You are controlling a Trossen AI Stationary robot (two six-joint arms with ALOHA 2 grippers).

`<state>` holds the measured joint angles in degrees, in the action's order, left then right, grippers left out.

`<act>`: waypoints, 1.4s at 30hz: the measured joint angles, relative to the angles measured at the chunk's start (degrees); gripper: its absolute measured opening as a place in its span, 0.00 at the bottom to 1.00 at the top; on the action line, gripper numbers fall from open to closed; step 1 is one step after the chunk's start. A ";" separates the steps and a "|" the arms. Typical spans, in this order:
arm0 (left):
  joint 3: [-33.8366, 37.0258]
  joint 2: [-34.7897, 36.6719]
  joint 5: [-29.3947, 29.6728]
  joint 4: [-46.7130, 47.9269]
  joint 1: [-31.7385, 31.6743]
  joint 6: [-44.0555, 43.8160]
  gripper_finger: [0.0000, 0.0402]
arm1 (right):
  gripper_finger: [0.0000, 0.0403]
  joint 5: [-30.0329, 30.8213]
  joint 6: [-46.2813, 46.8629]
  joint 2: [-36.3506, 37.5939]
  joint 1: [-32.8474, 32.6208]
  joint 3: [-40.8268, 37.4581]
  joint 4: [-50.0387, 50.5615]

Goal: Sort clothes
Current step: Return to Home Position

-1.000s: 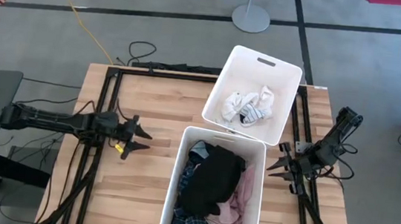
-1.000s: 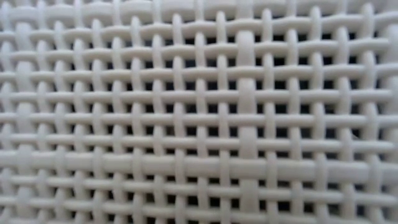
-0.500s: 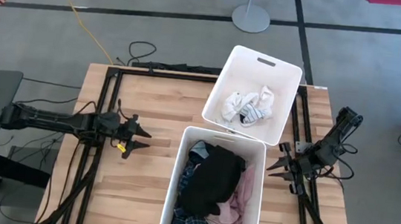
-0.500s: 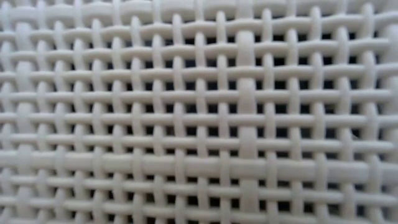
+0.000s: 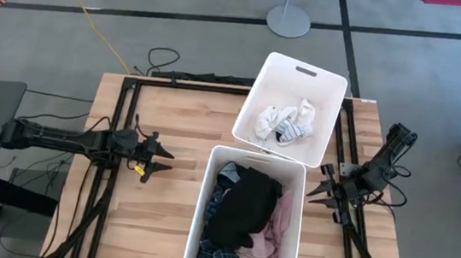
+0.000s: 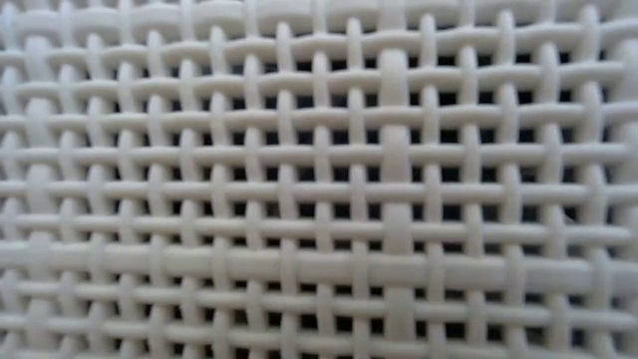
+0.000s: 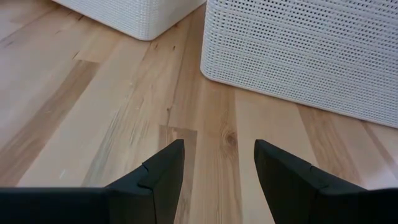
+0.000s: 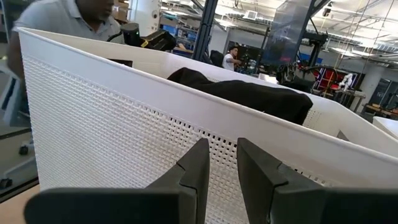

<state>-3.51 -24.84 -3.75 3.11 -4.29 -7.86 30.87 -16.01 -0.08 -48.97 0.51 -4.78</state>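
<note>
White socks (image 5: 285,123) sit in the far bin (image 5: 306,66), black piece (image 5: 244,206) tops the near bin (image 5: 197,220), and nothing's budged this last second: left claw (image 5: 167,163) wide, right claw (image 5: 317,184) narrower, both empty either side, so sorting looks done.

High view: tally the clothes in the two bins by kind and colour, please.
White sock: 1
Striped sock: 1
Black piece: 1
Pink piece: 1
Blue plaid shirt: 1
Navy piece: 1
Total: 6 visible
</note>
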 joint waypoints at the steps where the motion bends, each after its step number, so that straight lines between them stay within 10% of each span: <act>1: 0.00 0.00 0.02 -0.01 0.00 0.01 0.47 | 0.24 0.00 0.00 -0.01 0.00 0.00 0.02; 29: 0.02 0.00 0.04 -0.02 0.02 0.07 0.47 | 0.24 0.00 0.02 0.00 0.00 0.00 0.04; 42: 0.09 17.68 0.98 -0.50 1.38 0.09 0.47 | 0.24 0.00 0.01 0.00 0.00 0.00 0.02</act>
<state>-3.42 -7.16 -2.77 2.61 -2.92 -7.77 30.87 -16.00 -0.08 -48.97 0.51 -4.75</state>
